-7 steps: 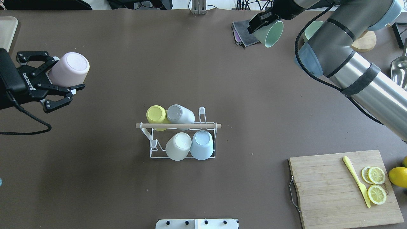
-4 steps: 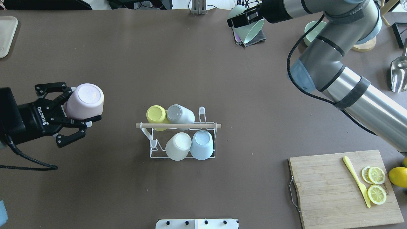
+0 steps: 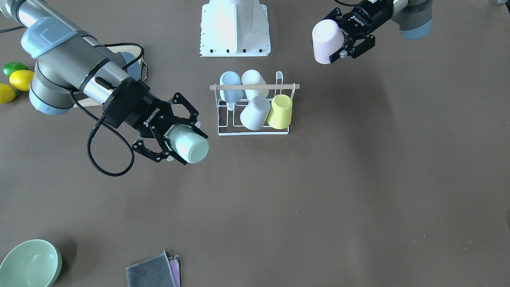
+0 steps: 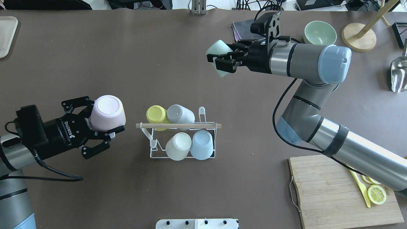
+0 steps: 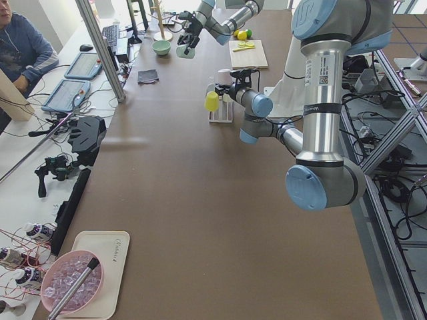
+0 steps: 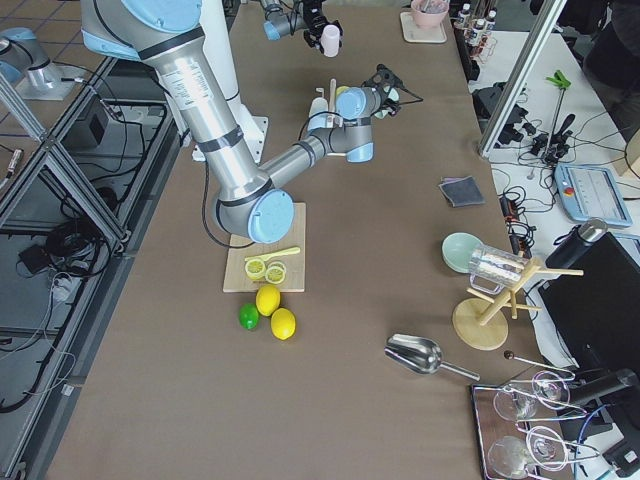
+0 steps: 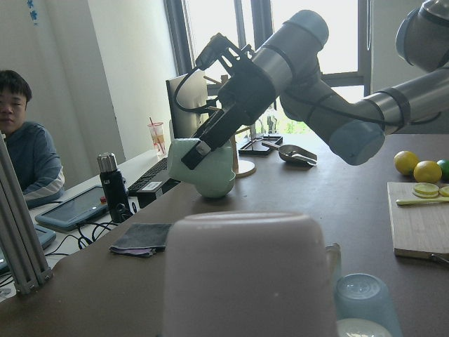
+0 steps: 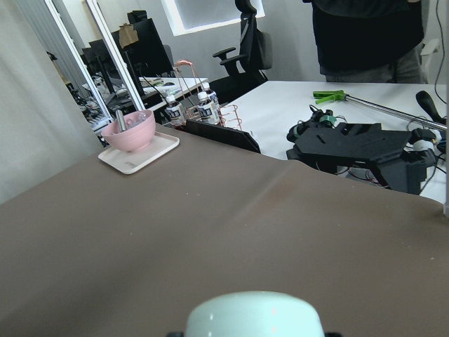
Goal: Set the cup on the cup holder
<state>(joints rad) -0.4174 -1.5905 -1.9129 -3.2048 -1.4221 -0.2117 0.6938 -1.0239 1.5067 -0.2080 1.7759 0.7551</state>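
Observation:
The cup holder (image 4: 159,157) is a white wire rack with a wooden rod (image 4: 203,126), at mid-table; it also shows in the front-facing view (image 3: 253,133). Several cups hang on it: yellow (image 4: 155,114), grey (image 4: 180,114), white (image 4: 178,146) and blue (image 4: 202,144). Prongs at its far right (image 4: 202,111) and near left (image 4: 153,143) are bare. My left gripper (image 4: 104,119) is shut on a pink cup (image 4: 106,111), bottom up, just left of the rack. My right gripper (image 4: 222,60) is shut on a mint cup (image 4: 217,51), in the air beyond the rack's right end.
A cutting board (image 4: 334,197) with lemon slices and a yellow knife lies at the near right. A green bowl (image 4: 319,31), a grey cloth (image 4: 240,27), a wooden stand (image 4: 359,38) and a metal scoop (image 4: 399,74) are at the far right. A tray (image 4: 6,35) is far left.
My left gripper has carried the pink cup right and nearer, close to the rack. My right gripper has swung the mint cup left and nearer, towards the rack.

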